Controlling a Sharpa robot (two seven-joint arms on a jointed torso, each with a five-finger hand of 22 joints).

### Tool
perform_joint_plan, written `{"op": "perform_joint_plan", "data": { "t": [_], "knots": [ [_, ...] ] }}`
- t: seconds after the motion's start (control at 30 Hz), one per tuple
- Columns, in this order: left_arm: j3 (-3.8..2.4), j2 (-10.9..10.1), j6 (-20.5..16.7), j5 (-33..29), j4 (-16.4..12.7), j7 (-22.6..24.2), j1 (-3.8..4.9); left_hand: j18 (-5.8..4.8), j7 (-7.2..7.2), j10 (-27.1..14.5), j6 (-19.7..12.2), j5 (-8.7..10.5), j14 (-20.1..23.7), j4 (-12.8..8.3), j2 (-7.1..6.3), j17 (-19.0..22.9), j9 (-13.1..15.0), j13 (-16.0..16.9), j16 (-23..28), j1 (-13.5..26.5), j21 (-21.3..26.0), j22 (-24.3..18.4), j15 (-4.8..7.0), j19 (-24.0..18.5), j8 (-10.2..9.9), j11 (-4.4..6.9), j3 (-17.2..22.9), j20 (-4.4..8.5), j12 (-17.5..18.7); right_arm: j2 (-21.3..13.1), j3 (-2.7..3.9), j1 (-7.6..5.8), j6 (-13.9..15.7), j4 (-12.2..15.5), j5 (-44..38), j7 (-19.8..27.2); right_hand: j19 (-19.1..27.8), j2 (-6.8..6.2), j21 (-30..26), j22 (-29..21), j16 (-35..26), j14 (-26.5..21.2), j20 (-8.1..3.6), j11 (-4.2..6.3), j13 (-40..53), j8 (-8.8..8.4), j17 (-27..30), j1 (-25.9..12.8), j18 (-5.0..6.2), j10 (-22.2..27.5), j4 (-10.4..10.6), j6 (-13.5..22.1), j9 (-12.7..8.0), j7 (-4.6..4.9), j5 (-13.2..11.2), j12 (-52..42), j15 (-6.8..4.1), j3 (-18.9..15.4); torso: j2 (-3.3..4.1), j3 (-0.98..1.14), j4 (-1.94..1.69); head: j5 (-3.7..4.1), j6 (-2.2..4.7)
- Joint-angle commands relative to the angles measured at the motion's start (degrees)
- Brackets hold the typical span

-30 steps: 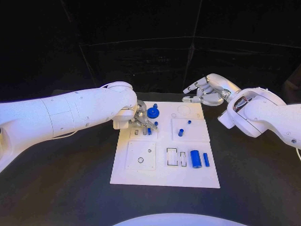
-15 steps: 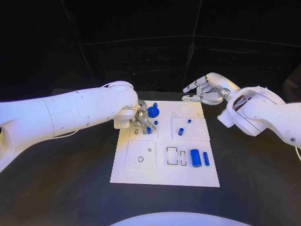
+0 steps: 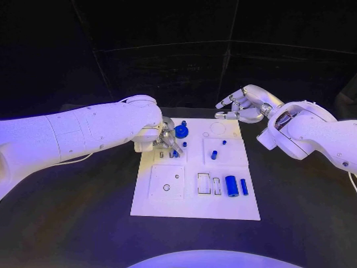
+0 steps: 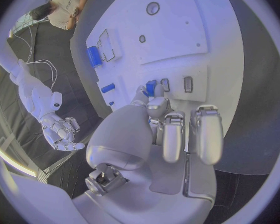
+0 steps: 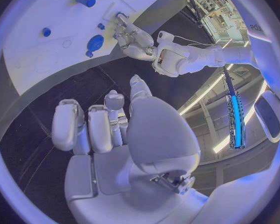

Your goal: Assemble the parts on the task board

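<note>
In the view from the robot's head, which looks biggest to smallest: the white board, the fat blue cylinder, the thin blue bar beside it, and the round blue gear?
1. White board
2. Blue gear and fat blue cylinder: too alike to rank
3. Thin blue bar

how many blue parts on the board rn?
At least 7: round gear and small piece beside the left hand, one at its fingertips, two pegs mid-board, cylinder and bar nearer the robot. Hand may hide more.
</note>
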State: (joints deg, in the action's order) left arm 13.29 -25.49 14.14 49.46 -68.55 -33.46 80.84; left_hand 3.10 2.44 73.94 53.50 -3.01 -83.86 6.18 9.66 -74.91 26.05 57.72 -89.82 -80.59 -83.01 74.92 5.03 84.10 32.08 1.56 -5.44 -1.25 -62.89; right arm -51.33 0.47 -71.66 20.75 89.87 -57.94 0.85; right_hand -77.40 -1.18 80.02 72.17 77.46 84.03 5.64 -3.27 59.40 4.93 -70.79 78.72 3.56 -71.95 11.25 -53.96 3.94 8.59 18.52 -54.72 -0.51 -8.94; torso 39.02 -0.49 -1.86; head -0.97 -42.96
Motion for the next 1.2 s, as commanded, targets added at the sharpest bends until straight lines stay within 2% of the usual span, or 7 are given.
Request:
{"op": "perform_joint_plan", "data": {
  "t": [0.03, 0.07, 0.13, 0.2, 0.47, 0.83, 1.2],
  "knots": [
    [0.02, -0.6, -3.1, -0.4, -0.7, 1.4, -0.05, -0.48, 0.17, 0.1, -0.3, -0.19, -6.1, -8.1, -0.89, -15.1, 0.4, -0.1, -0.2, 0.9, 0.2, 2.6, 0.03, 1.0, -0.2, 0.25, 10.3, 0.16, 0.4, 0.1, 0.03, -0.11, -0.4, -0.1, 0.0, 0.2, 0.2, 0.34, -0.2, 0.0, -0.2, 1.9, -0.08, -0.09, -0.1, 0.22, 0.1, 0.4, 0.68, 0.2, 0.0, -0.2, 0.1, -0.19, 0.3, 0.1, -0.37, -0.3, -0.01, 0.0, -0.07, -0.01, -0.05],
    [0.02, -0.9, -3.7, -0.4, -1.0, 1.6, -0.05, -0.5, 0.19, 0.1, -0.4, -0.13, -6.1, -8.2, -1.2, -15.1, 0.4, -0.1, -0.2, 1.2, 0.2, 2.6, 0.12, 1.0, -0.2, 0.21, 10.9, 0.07, 0.4, 0.1, 0.03, -0.11, -0.4, -0.1, 0.0, 0.3, 0.2, 0.34, -0.2, -0.1, -0.2, 1.9, -0.09, -0.09, -0.1, 0.22, 0.1, 0.4, 0.68, 0.2, 0.0, -0.2, 0.1, -0.19, 0.3, 0.1, -0.37, -0.3, -0.02, 0.0, -0.09, 0.03, -0.06],
    [0.02, -1.3, -5.1, -0.4, -1.7, 1.8, -0.05, -0.44, 0.28, 0.4, -0.3, -0.23, -6.1, -9.3, -2.79, -15.1, 0.9, -0.1, -0.2, 4.0, 0.3, 2.6, -0.1, 1.0, 0.1, 0.24, 16.3, 0.09, 0.4, 0.1, 0.03, -0.11, -0.4, -0.2, 0.0, 0.3, 0.2, 0.34, -0.2, -0.1, -0.3, 1.9, -0.09, -0.09, -0.1, 0.22, 0.1, 0.4, 0.68, 0.2, 0.0, -0.2, 0.1, -0.19, 0.3, 0.1, -0.37, -0.3, -0.01, 0.01, -0.09, 0.03, -0.07],
    [0.01, -1.9, -6.6, -0.4, -2.5, 2.1, -0.06, -0.42, 0.42, 0.6, -0.4, -0.37, -6.1, -10.5, -5.44, -15.1, 1.5, 0.0, -0.2, 8.1, 0.4, 2.7, -0.18, 1.1, 0.6, 0.17, 24.1, 0.05, 0.3, 0.1, 0.03, -0.11, -0.4, -0.3, 0.0, 0.3, 0.2, 0.34, -0.2, -0.1, -0.3, 1.9, -0.09, -0.09, -0.1, 0.22, 0.1, 0.4, 0.68, 0.2, 0.0, -0.2, 0.1, -0.19, 0.3, 0.1, -0.37, -0.3, -0.03, 0.04, -0.1, 0.0, -0.08],
    [0.04, -4.4, -14.2, -0.4, -6.3, 2.5, -0.23, -0.45, 0.22, 1.4, -0.6, -0.25, -6.1, -11.8, -9.58, -15.1, 3.3, 0.4, -0.2, 13.9, 0.5, 2.9, -0.05, 1.2, 2.5, 0.18, 36.9, 0.05, -0.2, 0.1, 0.02, -0.11, -0.4, -0.7, 0.1, 0.4, 0.2, 0.35, -0.2, -0.1, -0.3, 1.9, -0.09, -0.1, -0.1, 0.23, 0.1, 0.3, 0.69, 0.2, 0.1, -0.2, 0.1, -0.18, 0.3, 0.1, -0.37, -0.3, -0.06, 0.07, -0.18, -0.15, -0.26],
    [0.1, -6.4, -17.4, 2.8, -8.7, 2.0, -1.68, -0.48, 0.08, 1.5, -0.9, -0.06, -6.1, -12.1, -10.75, -15.1, 4.0, 0.4, -0.2, 15.0, 0.5, 3.1, 0.06, 1.3, 3.2, 0.13, 39.8, 0.06, -0.3, 0.1, 0.02, -0.11, -0.6, -1.0, 0.2, 0.5, 0.2, 0.35, -0.2, -0.1, -0.3, 1.9, -0.09, -0.1, -0.1, 0.23, 0.1, 0.3, 0.69, 0.2, 0.1, -0.2, 0.1, -0.18, 0.3, 0.1, -0.37, -0.3, -0.23, 0.14, -0.79, -0.02, -0.54],
    [0.12, -7.0, -16.2, 5.0, -9.0, 1.1, -2.76, -0.49, 0.05, 1.6, -0.9, -0.05, -6.1, -12.2, -10.98, -15.1, 4.1, 0.3, -0.2, 15.2, 0.5, 3.2, 0.07, 1.3, 3.3, 0.15, 40.4, 0.07, -0.2, 0.1, 0.01, -0.1, -0.7, -1.0, 0.2, 0.6, 0.2, 0.35, -0.2, -0.1, -0.3, 1.9, -0.09, -0.1, -0.1, 0.23, 0.1, 0.3, 0.69, 0.2, 0.1, -0.2, 0.1, -0.18, 0.3, 0.1, -0.37, -0.3, -0.12, 0.1, -0.58, -0.04, -0.43]
  ]
}}
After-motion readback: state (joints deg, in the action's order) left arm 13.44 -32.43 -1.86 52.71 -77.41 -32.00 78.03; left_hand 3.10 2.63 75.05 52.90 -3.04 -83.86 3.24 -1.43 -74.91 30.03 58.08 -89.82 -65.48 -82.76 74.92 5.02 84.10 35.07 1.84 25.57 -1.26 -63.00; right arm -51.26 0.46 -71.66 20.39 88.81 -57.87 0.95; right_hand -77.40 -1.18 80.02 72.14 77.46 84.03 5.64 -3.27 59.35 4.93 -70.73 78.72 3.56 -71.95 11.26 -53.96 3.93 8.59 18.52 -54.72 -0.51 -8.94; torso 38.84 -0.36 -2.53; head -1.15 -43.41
